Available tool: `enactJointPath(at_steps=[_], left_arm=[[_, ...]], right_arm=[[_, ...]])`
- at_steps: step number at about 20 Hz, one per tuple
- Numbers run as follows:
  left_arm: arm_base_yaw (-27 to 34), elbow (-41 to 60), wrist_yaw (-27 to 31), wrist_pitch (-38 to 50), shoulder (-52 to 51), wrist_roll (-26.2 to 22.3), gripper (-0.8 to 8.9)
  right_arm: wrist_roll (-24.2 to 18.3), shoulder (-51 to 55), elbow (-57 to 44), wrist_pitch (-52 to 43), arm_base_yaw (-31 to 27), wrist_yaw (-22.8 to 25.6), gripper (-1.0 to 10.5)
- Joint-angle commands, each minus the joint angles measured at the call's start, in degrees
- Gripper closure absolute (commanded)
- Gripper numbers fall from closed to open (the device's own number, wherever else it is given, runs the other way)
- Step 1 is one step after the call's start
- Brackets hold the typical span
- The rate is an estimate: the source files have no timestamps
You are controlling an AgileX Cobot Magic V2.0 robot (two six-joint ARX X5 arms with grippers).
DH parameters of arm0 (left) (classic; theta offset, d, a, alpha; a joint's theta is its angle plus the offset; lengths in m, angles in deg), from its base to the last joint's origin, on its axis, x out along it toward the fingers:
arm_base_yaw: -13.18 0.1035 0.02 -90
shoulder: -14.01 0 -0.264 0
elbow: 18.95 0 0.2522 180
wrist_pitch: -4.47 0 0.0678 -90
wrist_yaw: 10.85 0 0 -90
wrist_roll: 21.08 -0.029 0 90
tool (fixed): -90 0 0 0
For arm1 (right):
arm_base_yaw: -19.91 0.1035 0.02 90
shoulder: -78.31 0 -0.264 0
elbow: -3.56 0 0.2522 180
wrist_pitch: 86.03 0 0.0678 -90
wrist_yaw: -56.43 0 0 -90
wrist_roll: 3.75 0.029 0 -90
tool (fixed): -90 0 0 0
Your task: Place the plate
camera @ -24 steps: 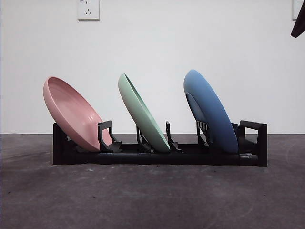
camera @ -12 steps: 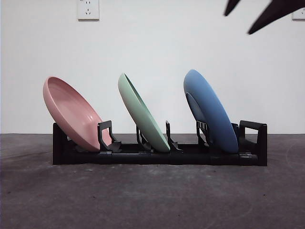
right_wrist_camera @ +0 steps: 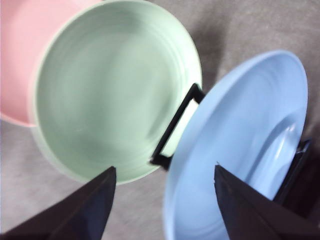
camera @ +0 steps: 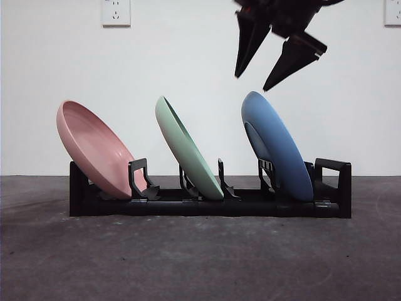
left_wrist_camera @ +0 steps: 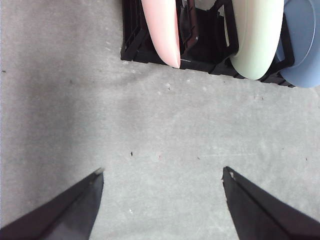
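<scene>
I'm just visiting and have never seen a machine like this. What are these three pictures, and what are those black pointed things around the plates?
This is a two-armed robot at a table. One camera looks level across the table; the other two ride on the wrists. A black rack holds three leaning plates: a pink plate, a green plate and a blue plate. The black points are gripper jaws. The right gripper hangs open just above the blue plate's top edge, holding nothing. The left gripper waits open over bare table in front of the rack, also holding nothing.
</scene>
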State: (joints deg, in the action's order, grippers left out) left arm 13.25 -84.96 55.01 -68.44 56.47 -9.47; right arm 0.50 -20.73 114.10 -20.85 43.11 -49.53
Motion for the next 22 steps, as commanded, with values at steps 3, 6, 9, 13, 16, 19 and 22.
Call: enactJointPath(at_steps=[3, 6, 9, 13, 16, 19, 22], left_arm=[[-0.09, -1.07, -0.31, 0.48, 0.33, 0.04, 4.35], [-0.09, -1.07, -0.31, 0.44, 0.33, 0.04, 4.35], [-0.09, -1.07, -0.31, 0.46, 0.33, 0.02, 4.35], [-0.09, -1.07, -0.31, 0.42, 0.33, 0.04, 4.35], [-0.09, -1.07, -0.31, 0.42, 0.33, 0.04, 4.35], [-0.09, -1.07, -0.31, 0.42, 0.33, 0.04, 4.35], [-0.09, -1.07, -0.31, 0.44, 0.33, 0.04, 4.35]], right_arm=[[-1.36, -3.21, 1.53, -1.44, 1.09, 2.01, 6.4], [-2.01, -4.28, 1.53, -1.66, 1.55, 2.54, 6.6], [-2.21, -4.35, 1.53, -1.73, 2.03, 2.56, 7.9], [-2.14, -4.35, 1.53, -1.66, 2.34, 2.56, 9.2], [-1.99, -4.24, 1.55, -1.33, 2.34, 2.54, 9.3], [-1.92, -3.43, 1.62, -0.17, 2.34, 2.40, 9.3], [-1.88, -1.09, 1.62, 0.35, 2.32, 0.81, 9.3]])
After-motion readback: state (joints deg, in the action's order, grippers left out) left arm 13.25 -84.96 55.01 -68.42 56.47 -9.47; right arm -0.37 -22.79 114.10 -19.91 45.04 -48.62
